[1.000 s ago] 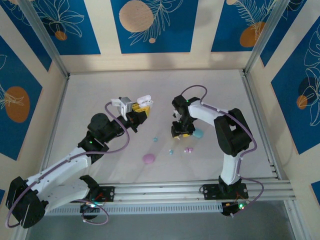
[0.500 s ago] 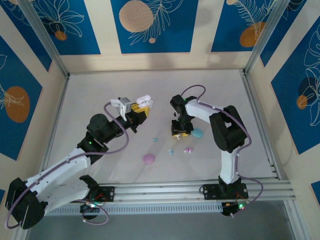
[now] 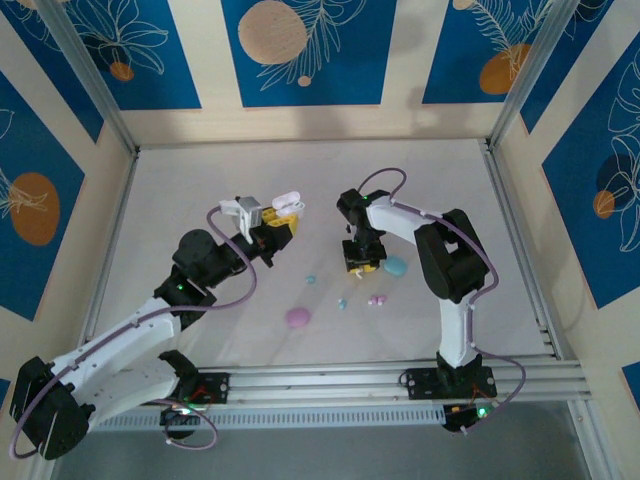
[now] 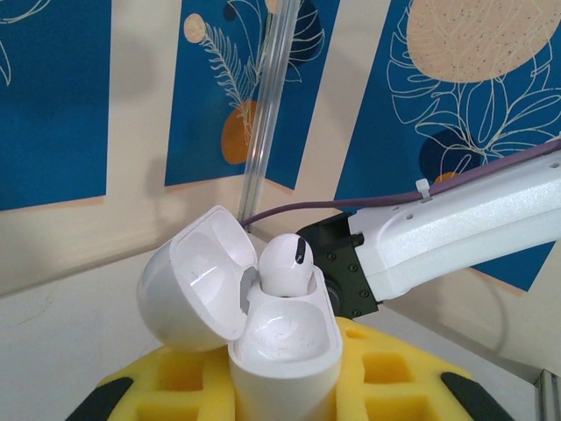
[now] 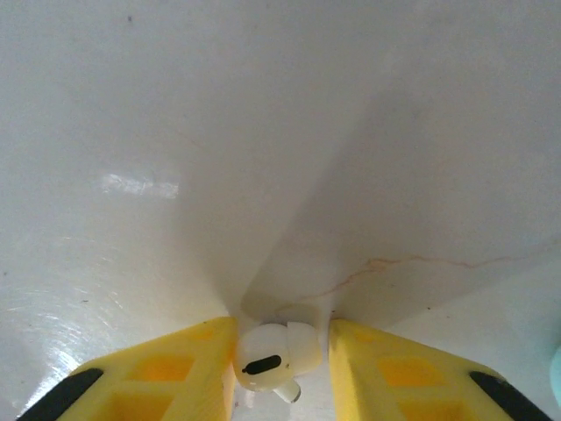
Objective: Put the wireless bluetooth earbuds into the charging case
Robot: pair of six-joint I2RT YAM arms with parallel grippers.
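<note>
— Which step am I on?

— You're picking up the loose white earbud [image 5: 267,353]. Your right gripper [image 3: 362,264] is down at the bench [image 3: 200,190], and its yellow fingers [image 5: 180,364] stand close on either side of that earbud. I cannot tell whether they actually pinch it. Farther back, your left gripper [image 3: 272,220] has its fingers pressed onto the white charging case [image 4: 285,342]. It holds the case above the bench, lid [image 4: 195,294] swung open, with a seated white earbud [image 4: 282,263] already inside.

— What does the next move need?

— I'd say a firm pinch, a lift, then a carry across to the free socket beside the seated one. The earbud is small and smooth, so it could slip.

— And the count?

— Nearest you is one pink case [image 3: 298,317]. Then comes a teal earbud [image 3: 341,303], and the pink earbuds [image 3: 377,298], which are too small to say whether one or two. Beyond those are a second teal earbud [image 3: 311,279] and one teal case [image 3: 396,266]. In white you have two earbuds and one case. That makes three cases.
</note>
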